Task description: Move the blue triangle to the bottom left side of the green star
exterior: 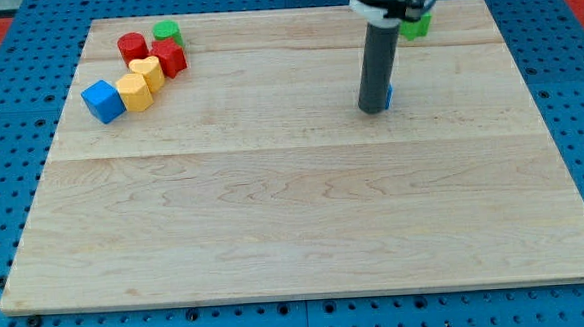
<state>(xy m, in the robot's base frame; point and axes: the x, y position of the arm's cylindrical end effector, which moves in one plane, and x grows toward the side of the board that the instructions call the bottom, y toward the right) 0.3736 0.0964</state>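
My tip (372,109) rests on the board right of centre in the upper half. A blue block (389,95), only a sliver of it showing, lies right behind the rod on its right side, touching or nearly touching it; its shape is hidden. A green block (417,25), partly hidden by the arm, sits near the board's top edge, above and to the right of my tip; its star shape cannot be made out.
A cluster sits at the board's top left: a blue cube (102,100), a yellow block (134,93), a yellow heart (148,71), a red cylinder (132,46), a red block (169,58) and a green cylinder (167,32). The wooden board (305,223) lies on a blue pegboard.
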